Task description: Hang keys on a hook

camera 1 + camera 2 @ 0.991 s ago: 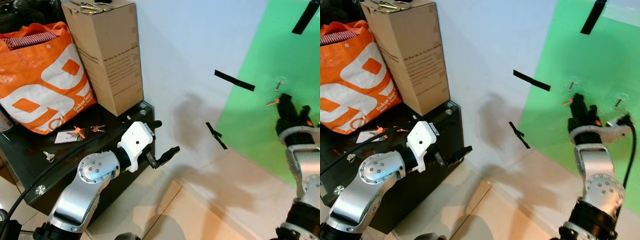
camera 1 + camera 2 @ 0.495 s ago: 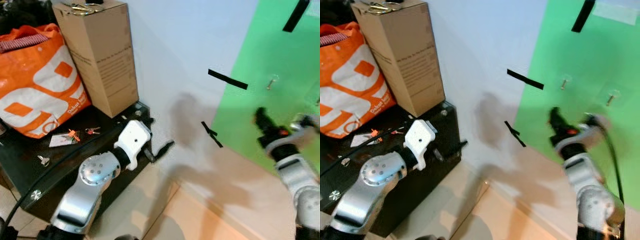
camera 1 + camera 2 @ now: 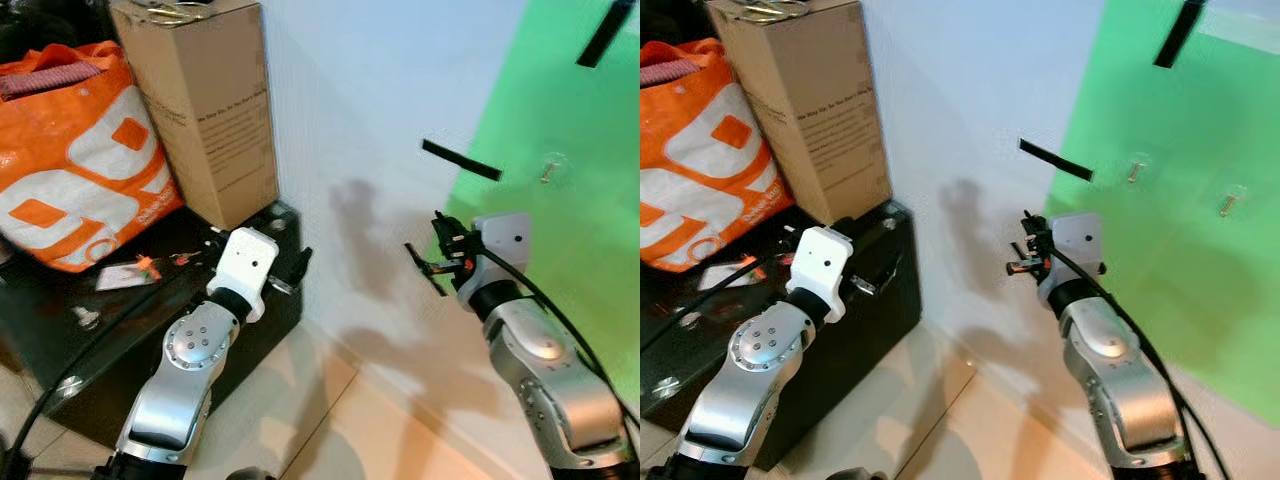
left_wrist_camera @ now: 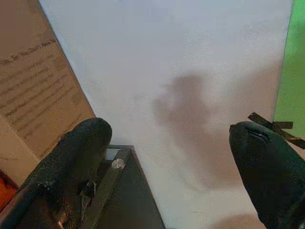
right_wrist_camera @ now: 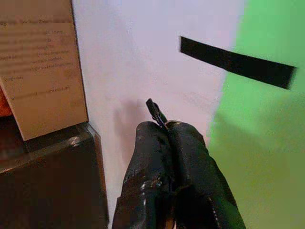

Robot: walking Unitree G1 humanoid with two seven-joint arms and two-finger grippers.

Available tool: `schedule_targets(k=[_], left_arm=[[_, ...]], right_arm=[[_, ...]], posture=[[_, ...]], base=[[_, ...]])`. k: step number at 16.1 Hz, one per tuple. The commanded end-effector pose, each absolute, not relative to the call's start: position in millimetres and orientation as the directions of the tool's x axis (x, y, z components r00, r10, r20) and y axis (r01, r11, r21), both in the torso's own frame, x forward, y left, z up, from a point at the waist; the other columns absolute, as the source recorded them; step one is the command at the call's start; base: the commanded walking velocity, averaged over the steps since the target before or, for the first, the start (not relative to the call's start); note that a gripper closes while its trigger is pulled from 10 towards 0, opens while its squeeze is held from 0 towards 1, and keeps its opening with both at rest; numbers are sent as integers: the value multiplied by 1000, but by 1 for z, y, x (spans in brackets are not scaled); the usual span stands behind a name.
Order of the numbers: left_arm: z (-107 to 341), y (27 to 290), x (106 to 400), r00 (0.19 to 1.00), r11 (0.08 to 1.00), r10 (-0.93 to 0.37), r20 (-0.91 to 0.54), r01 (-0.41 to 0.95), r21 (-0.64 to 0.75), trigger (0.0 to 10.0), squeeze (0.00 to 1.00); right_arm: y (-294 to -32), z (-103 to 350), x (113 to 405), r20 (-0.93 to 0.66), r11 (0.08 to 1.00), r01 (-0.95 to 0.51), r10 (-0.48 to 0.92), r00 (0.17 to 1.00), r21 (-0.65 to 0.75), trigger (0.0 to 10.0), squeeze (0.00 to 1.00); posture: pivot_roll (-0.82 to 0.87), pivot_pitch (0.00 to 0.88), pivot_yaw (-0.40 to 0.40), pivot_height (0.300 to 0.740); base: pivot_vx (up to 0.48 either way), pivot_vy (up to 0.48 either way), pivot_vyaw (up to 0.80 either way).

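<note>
The right claw (image 5: pixel 167 157), fingers pressed together, hovers near the white wall. The left claw (image 4: pixel 167 157) gapes wide, holding nothing. Small orange-tagged keys (image 3: pixel 150 265) lie on the black desk (image 3: pixel 60 340), far left. Judged: fetching comes next, then reaching the small metal hooks (image 3: pixel 1135 170) on the green panel (image 3: pixel 1200 230).

Box (image 3: pixel 205 100) is plain matt cardboard, the orange bag (image 3: pixel 70 160) looks like shiny woven plastic. Black cabinet (image 3: pixel 120 340) top is glossy, arms are brushed silver metal, floor tiles pretty shiny.
</note>
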State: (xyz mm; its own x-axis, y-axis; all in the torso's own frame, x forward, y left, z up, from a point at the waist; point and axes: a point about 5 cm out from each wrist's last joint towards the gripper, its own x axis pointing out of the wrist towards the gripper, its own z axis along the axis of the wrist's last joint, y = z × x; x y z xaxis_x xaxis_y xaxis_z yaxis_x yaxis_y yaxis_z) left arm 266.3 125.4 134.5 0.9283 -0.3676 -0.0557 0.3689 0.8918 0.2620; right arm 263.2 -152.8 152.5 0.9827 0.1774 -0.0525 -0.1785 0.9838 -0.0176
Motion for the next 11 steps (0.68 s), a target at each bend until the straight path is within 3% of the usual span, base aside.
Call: schedule_targets(k=[1,2,7,9,11], left_arm=[[135,123,266,929,891,-368,-46,366,268,10000,0],[134,123,265,927,887,-371,-49,369,278,10000,0],[134,121,266,914,869,-400,-64,401,290,10000,0],[136,120,265,908,864,-416,-55,414,287,10000,0],[140,115,260,868,830,-495,-51,489,266,10000,0]], right_arm=[[-161,155,264,-39,988,-155,154,987,-12,10000,0],[-160,156,265,-37,986,-168,167,985,-23,10000,0],[-157,161,266,-4,986,-164,164,986,8,10000,0],[-154,168,264,37,958,-222,219,975,180,10000,0],[-139,182,253,122,773,-503,497,859,386,10000,0]], posture=[[-23,0,-2,740],[-23,0,-3,740],[-24,0,1,740],[-22,0,2,740],[-30,0,11,740]], base=[[0,-480,0],[0,-424,0],[0,0,0],[0,0,0],[0,0,0]])
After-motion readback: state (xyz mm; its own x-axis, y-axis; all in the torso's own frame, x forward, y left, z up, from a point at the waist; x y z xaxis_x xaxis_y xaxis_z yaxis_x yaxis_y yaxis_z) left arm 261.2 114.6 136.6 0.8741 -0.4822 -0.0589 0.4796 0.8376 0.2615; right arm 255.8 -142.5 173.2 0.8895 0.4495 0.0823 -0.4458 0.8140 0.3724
